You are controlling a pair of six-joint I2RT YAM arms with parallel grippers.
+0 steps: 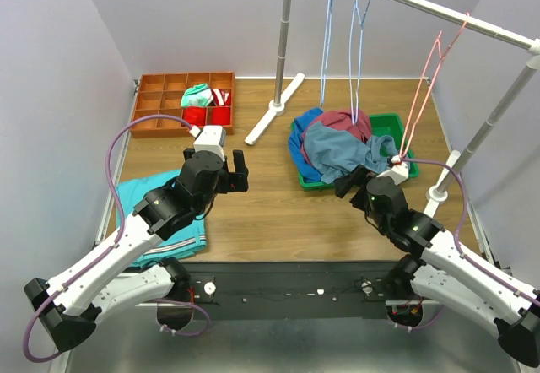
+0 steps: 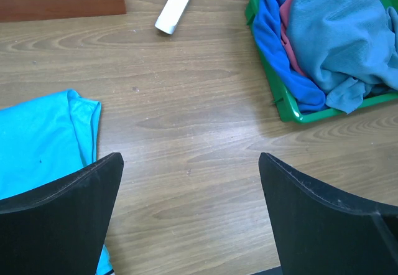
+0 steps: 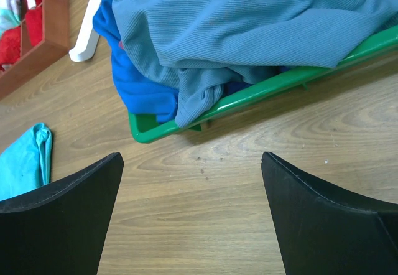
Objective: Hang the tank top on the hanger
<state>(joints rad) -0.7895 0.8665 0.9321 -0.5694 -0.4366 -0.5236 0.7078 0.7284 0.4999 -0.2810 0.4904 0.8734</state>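
The slate-blue tank top (image 1: 339, 151) lies crumpled on top of the pile in the green tray (image 1: 387, 123); it also shows in the left wrist view (image 2: 348, 38) and the right wrist view (image 3: 249, 26). Two light-blue wire hangers (image 1: 361, 18) hang from the rail (image 1: 439, 8) at the back. My left gripper (image 1: 239, 173) is open and empty over bare wood, left of the tray; its gap shows in its wrist view (image 2: 189, 181). My right gripper (image 1: 348, 181) is open and empty just in front of the tray's near edge; its gap shows in its wrist view (image 3: 191, 181).
A royal-blue garment (image 1: 297, 147) and a maroon shirt (image 1: 342, 121) lie under the tank top. A pink-red hanger (image 1: 426, 82) hangs at the right. A brown divided box (image 1: 160, 94) holds small clothes at the back left. A teal garment (image 1: 139, 189) lies front left. Rack foot (image 1: 274, 109) and right post (image 1: 485, 132).
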